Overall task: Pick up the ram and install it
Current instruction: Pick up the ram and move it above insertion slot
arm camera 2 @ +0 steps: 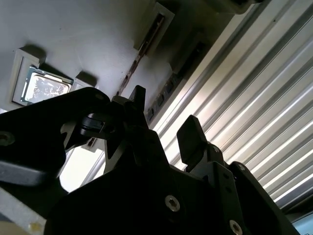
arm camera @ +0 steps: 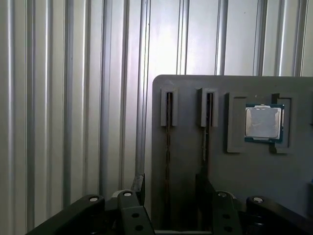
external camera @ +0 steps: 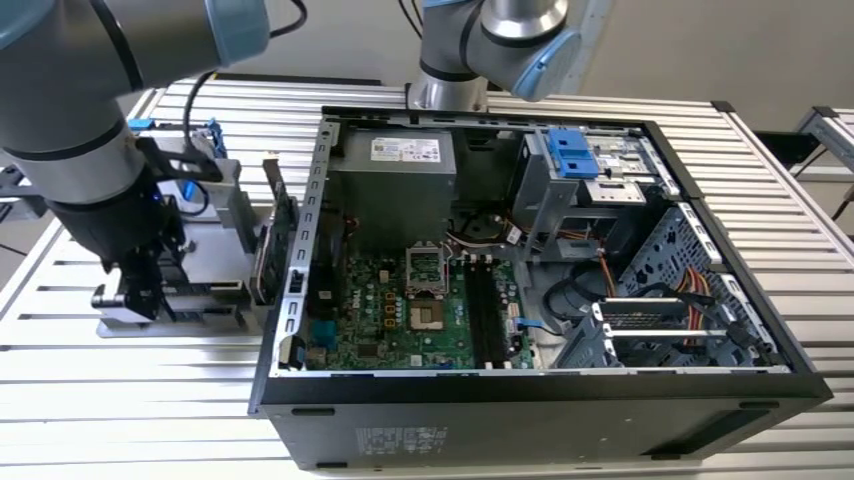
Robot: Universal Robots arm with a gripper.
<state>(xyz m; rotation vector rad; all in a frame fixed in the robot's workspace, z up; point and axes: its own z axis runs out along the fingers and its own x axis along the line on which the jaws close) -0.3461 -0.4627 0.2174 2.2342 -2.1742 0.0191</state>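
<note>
Beside the computer case (external camera: 534,425), over a gray holder (arm camera: 190,85) bearing a processor (arm camera: 263,122), the gripper (arm camera: 170,180) hangs spread apart.

— Operator: What am I working on here?
— Observer: Your bench is a slatted metal table (external camera: 120,400), silver, with its ribs running side to side in the exterior view. There's a black cap (external camera: 722,105) on its far corner.
— Operator: And behind the table?
— Observer: You've got a plain pale wall (external camera: 721,45).
— Operator: Anything beside it?
— Observer: Past that capped corner, across a dark gap, there's a second slatted surface (external camera: 830,130).
— Operator: How's the light?
— Observer: You get bright streaks along the table's slats (arm camera: 58,98) in both wrist views, and shadow in the grooves (arm camera 2: 266,105).
</note>
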